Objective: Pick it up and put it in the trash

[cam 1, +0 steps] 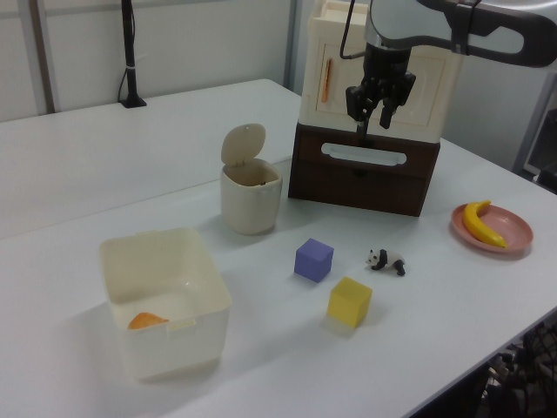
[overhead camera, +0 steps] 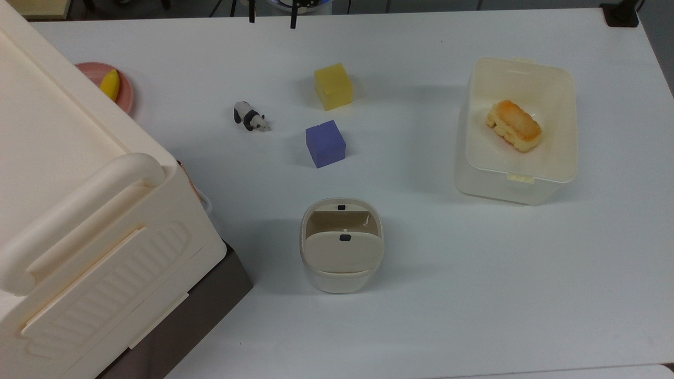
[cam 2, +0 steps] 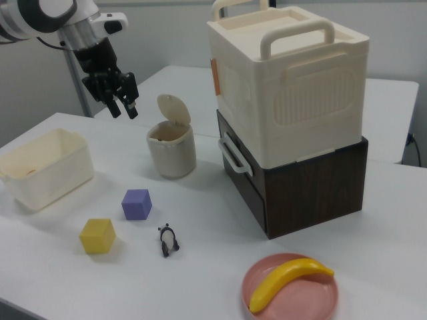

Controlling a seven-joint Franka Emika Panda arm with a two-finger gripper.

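No wad of white tissue paper shows in any view; it is hidden or out of view. The beige trash bin [overhead camera: 341, 273] [cam 1: 251, 205] [cam 2: 171, 160] stands on the white table with its flap lid tipped up and its mouth open. My gripper [cam 1: 370, 111] [cam 2: 122, 105] hangs high in the air, open, with nothing between its fingers. In the right view it is up and to the bin's left. In the top view only the two fingertips [overhead camera: 251, 17] poke in at the upper edge, far from the bin.
A cream tub [overhead camera: 516, 179] holds bread [overhead camera: 513, 125]. A yellow cube [overhead camera: 333, 86], a purple cube [overhead camera: 325, 143] and a panda figurine [overhead camera: 250, 117] lie between the gripper and the bin. A big cream handled box [overhead camera: 79, 184] sits on a brown cabinet [cam 2: 313, 183]. A banana [overhead camera: 110, 84] lies on a pink plate.
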